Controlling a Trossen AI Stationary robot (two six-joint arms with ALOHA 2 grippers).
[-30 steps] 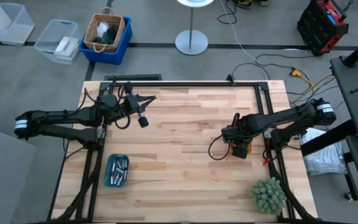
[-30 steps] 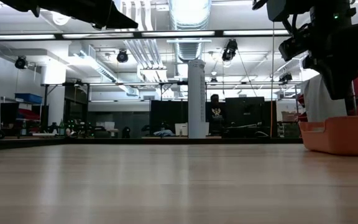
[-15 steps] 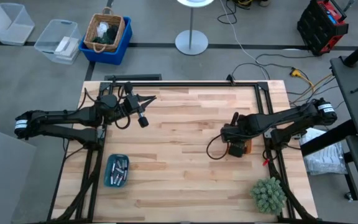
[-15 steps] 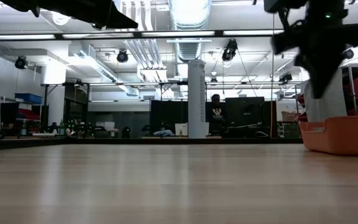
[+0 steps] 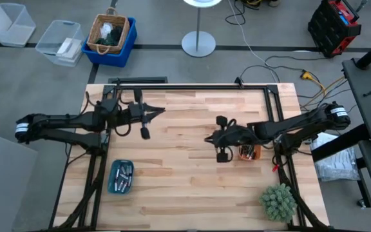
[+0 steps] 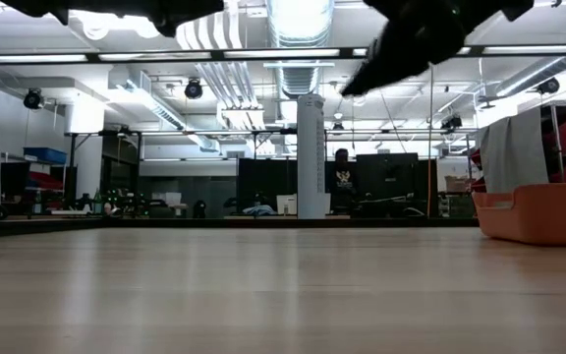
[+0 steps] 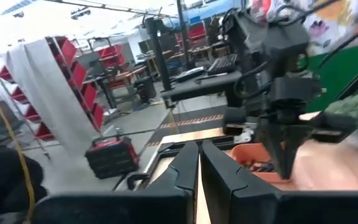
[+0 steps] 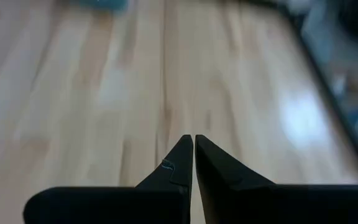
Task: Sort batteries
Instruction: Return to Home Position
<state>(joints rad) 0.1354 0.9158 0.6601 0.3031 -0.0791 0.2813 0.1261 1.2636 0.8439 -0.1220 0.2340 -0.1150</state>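
While your left gripper (image 5: pixel 154 111) and right gripper (image 5: pixel 209 138) hang pinched closed above the planked wooden table (image 5: pixel 185 177), silvery cylindrical batteries (image 5: pixel 123 173) lie in the teal rectangular tray (image 5: pixel 113 187); orange tray (image 5: pixel 250 153) beside the right.

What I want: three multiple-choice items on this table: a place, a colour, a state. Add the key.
1. The teal tray lies: A) on the left arm side B) on the opposite arm's side C) at the table's middle.
2. The other tray, beside the right arm, is: A) teal B) orange C) white.
3. The right gripper has its fingers: A) wide open B) shut on a battery C) shut, empty.
Key: 1 A, high view, beside the left arm; 2 B, orange wall in the low view; 3 C, right wrist view, fingers together, nothing between.
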